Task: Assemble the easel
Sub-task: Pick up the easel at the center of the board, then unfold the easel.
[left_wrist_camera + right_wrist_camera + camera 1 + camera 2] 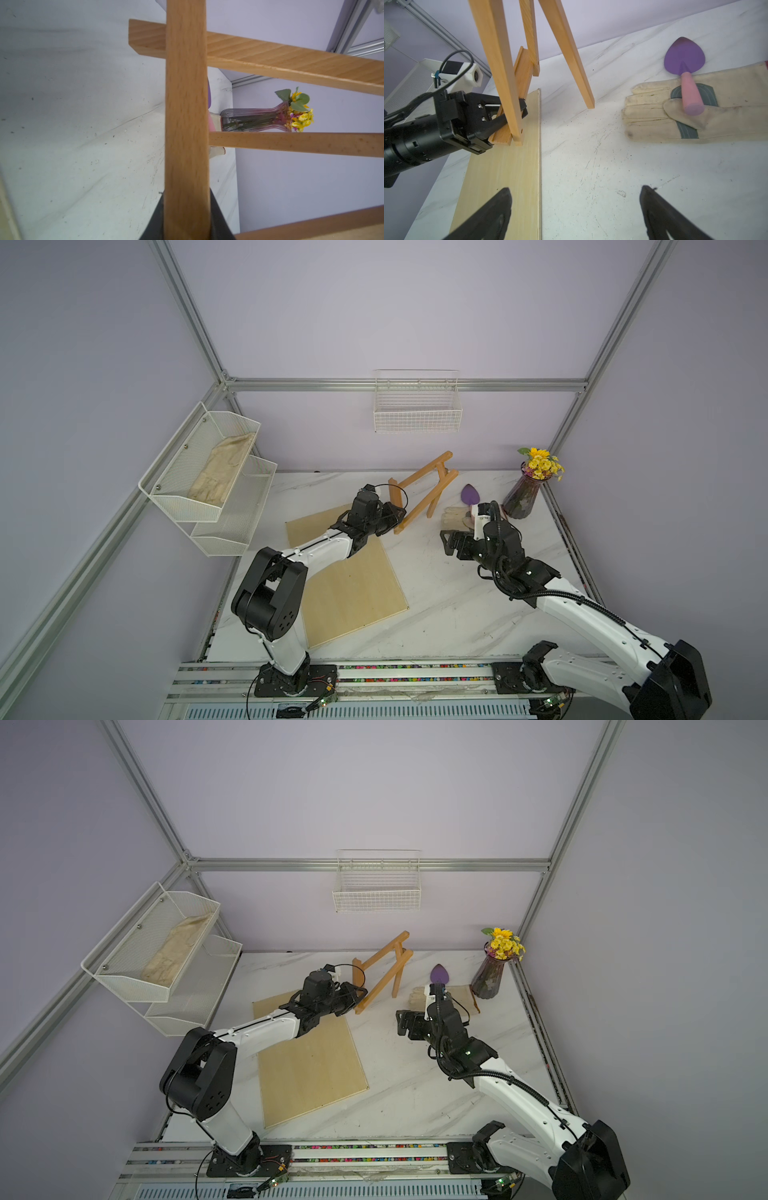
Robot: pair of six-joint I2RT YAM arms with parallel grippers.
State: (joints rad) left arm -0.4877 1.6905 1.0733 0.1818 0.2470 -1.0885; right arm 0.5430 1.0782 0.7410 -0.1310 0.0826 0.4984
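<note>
Steady easel [428,500] w/ L hand [513,112] clamped on one leg [496,62], then bring empty, wide-open R hand [575,189] in to spread rest.

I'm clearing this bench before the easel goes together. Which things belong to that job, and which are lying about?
In the job: orange-brown wooden A-frame easel, left gripper shut on its leg, open right gripper.
Lying about: pale flat wooden board, pink-handled purple trowel, cream work glove, glass vase of yellow flowers.
</note>
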